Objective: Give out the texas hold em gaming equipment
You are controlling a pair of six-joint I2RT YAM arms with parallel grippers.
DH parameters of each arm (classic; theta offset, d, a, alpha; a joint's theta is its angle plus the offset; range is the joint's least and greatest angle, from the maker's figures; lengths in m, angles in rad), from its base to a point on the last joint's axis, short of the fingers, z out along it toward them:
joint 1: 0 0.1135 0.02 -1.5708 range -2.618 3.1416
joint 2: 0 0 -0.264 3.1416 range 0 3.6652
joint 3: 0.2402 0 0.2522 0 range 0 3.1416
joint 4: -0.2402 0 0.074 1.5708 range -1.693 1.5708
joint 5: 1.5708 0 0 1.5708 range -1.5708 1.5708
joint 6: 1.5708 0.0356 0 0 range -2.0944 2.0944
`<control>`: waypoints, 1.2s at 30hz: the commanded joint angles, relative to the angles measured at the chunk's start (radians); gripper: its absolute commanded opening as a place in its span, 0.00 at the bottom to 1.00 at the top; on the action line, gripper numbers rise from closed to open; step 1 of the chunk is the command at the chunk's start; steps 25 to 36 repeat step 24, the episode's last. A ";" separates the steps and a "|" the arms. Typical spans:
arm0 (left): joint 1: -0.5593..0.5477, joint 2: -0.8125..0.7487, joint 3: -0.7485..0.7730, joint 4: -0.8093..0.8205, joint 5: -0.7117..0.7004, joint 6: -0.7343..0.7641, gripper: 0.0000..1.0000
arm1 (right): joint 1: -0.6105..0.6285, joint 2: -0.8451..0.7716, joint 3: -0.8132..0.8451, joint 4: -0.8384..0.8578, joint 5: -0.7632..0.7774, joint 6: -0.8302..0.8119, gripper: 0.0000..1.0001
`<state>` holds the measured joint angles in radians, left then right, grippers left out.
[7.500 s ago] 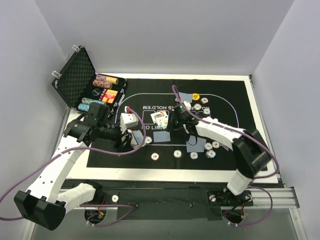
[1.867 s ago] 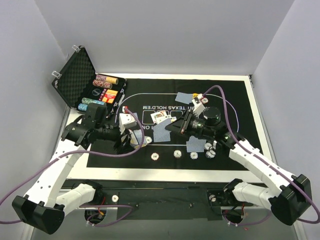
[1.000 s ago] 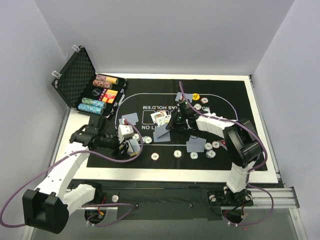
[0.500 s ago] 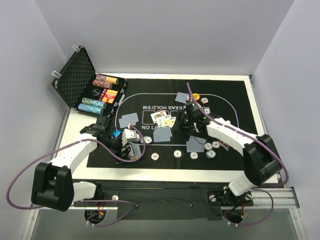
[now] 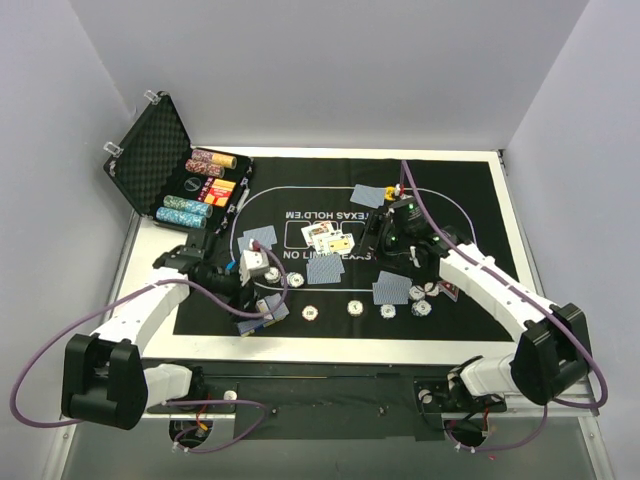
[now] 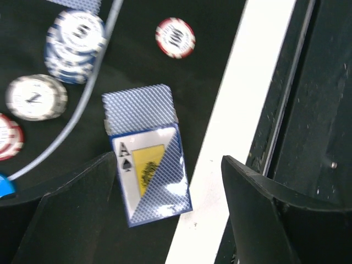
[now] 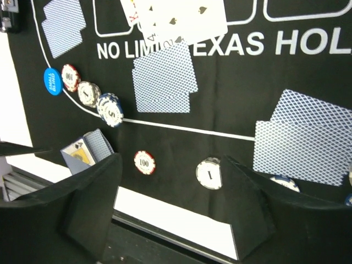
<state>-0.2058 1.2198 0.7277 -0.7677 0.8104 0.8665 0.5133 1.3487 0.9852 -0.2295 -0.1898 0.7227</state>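
Blue-backed card pairs lie on the mat (image 5: 470,190) at the left (image 5: 258,237), centre (image 5: 324,270), right (image 5: 392,291) and back (image 5: 367,195). Face-up cards (image 5: 329,236) lie in the middle. Speckled chips (image 5: 311,313) sit along the front line. A blue button (image 7: 53,81) lies beside chips (image 7: 108,108). My left gripper (image 5: 256,297) hangs open over a blue card box with an ace on it (image 6: 149,180), and a blue-backed deck (image 6: 139,109) sticks out of the box. My right gripper (image 5: 383,246) is open and empty above the mat, near a red 100 chip (image 7: 144,162) and a white chip (image 7: 209,173).
An open black case (image 5: 165,165) with chip rolls stands at the back left. More chips and a yellow button (image 5: 393,193) sit at the back right, and a chip cluster (image 5: 424,296) at the right. The mat's white front border (image 6: 220,165) runs beside the card box.
My left gripper has moved toward the front and the card box now lies on the mat under it. My right gripper has drawn back to the right, away from the centre cards.
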 commanded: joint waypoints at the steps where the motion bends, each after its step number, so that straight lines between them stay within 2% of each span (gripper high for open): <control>1: 0.009 -0.011 0.171 0.051 -0.033 -0.263 0.88 | -0.001 -0.078 0.041 -0.093 0.027 -0.037 0.82; 3: 0.011 0.003 0.235 0.007 -0.069 -0.331 0.89 | -0.002 -0.106 0.038 -0.112 0.046 -0.051 0.94; 4: 0.011 0.006 0.251 0.019 -0.120 -0.386 0.89 | -0.002 -0.117 0.040 -0.123 0.058 -0.061 0.94; 5: 0.008 0.004 0.274 0.031 -0.192 -0.502 0.89 | -0.002 -0.134 0.041 -0.142 0.061 -0.068 0.95; 7: 0.009 -0.003 0.304 0.028 -0.272 -0.584 0.89 | -0.002 -0.160 0.043 -0.174 0.081 -0.083 0.96; 17: 0.022 -0.197 0.190 0.125 -0.384 -0.715 0.90 | -0.012 -0.302 -0.026 -0.254 0.151 -0.103 0.98; 24: 0.037 -0.164 0.210 0.140 -0.435 -0.790 0.91 | -0.053 -0.373 -0.045 -0.281 0.158 -0.112 0.99; 36: 0.037 -0.164 0.210 0.140 -0.435 -0.790 0.91 | -0.053 -0.373 -0.045 -0.281 0.158 -0.112 0.99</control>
